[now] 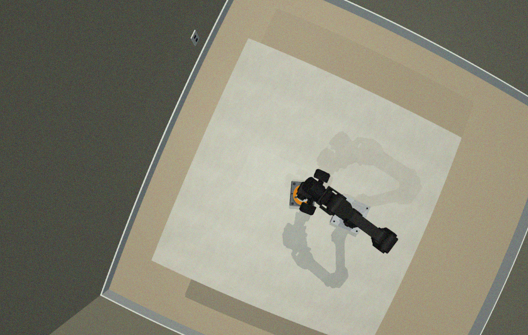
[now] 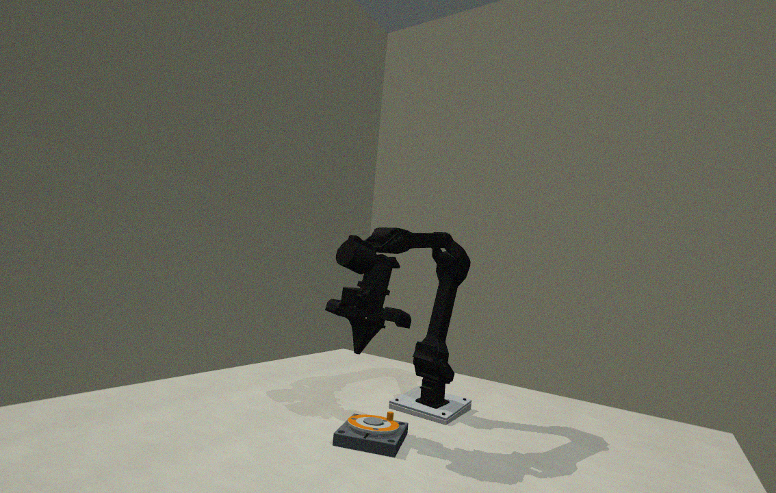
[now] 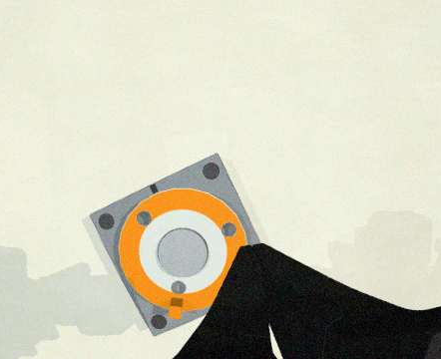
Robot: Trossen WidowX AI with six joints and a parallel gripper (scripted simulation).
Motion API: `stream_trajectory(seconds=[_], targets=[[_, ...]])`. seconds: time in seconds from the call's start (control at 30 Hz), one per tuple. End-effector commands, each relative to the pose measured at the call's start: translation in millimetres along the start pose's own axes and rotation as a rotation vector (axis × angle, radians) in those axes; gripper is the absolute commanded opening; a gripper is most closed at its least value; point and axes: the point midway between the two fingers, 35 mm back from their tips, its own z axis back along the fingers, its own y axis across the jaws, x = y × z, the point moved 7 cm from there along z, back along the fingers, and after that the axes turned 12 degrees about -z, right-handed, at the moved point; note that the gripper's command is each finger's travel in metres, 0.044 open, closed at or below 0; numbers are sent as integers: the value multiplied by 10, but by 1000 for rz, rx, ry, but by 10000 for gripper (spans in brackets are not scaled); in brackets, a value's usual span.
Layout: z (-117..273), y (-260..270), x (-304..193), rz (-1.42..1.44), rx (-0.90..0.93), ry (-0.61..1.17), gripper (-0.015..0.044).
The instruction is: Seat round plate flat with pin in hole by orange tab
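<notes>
Orange plate [image 3: 175,206] sits around the pale round post [image 3: 183,251] on the grey square base [image 3: 211,189], and the exterior view shows its orange tab [image 2: 390,416] standing up at the rim. In the wrist view that tab [image 3: 176,303] lies at the lower edge, with a small hole [image 3: 179,286] just beside it; I cannot tell where the pin is under the plate.

The gripper [image 2: 358,346] hangs well above the base, pointing down, fingers pressed together on nothing.

Risks, as I judge them: coming down with the closed tips on the ring itself could jam the plate harder against the pin, or tip it on the post. A sideways push on the tab that runs too far would carry the hole past the pin. Pushing off-centre could also slide the whole base across the table [image 2: 133,441].

No containers are in view; the base only carries the plate, post and 4 dark corner holes.
</notes>
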Motion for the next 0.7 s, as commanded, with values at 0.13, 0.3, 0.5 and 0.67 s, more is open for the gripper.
stream_trajectory(seconds=[0.13, 0.3, 0.5, 0.67], targets=[[-512, 187, -604, -9, -33, 232, 0], [-609, 213, -753, -8, -46, 282, 0], [-796, 193, -790, -8, -46, 282, 0], [-1012, 159, -853, -8, -47, 282, 0]])
